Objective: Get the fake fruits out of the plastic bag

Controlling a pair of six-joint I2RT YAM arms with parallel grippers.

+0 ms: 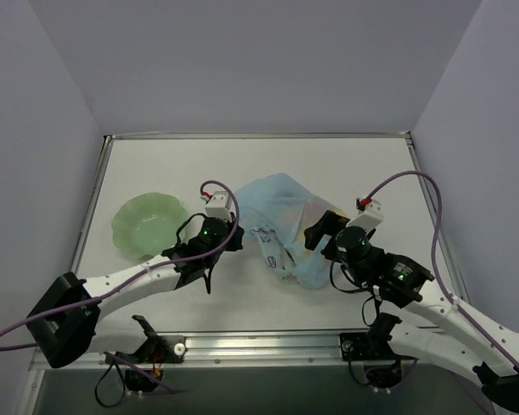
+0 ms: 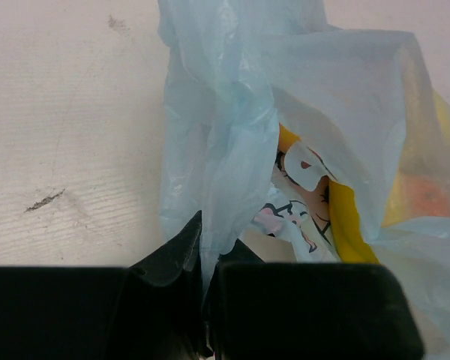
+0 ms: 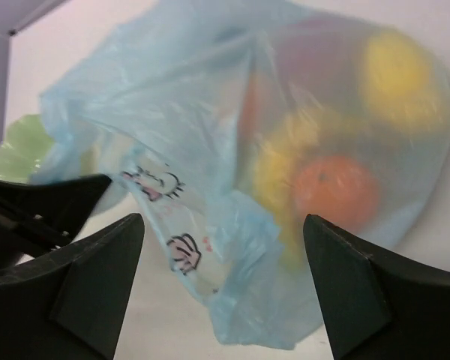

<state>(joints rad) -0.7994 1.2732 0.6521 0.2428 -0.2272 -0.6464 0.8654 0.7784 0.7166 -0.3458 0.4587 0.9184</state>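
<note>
White table (image 1: 156, 164), task barely begun — the fake fruits (image 3: 334, 187) all lie inside the plastic bag (image 1: 281, 216), left gripper (image 2: 210, 247) pinching its edge, right gripper (image 3: 221, 225) spread wide before it.

No legible txt, nos., brand marks or labels anywhere. The crinkly translucent light-blue plastic bag (image 3: 210, 127) carried only a dark-outlined cartoon print (image 3: 154, 184) w/ pink marks, i.e. drawings, not lettering. Left wrist view showed more of that print on the creased film, w/ yellow and white patches, but no readable wording there either.
</note>
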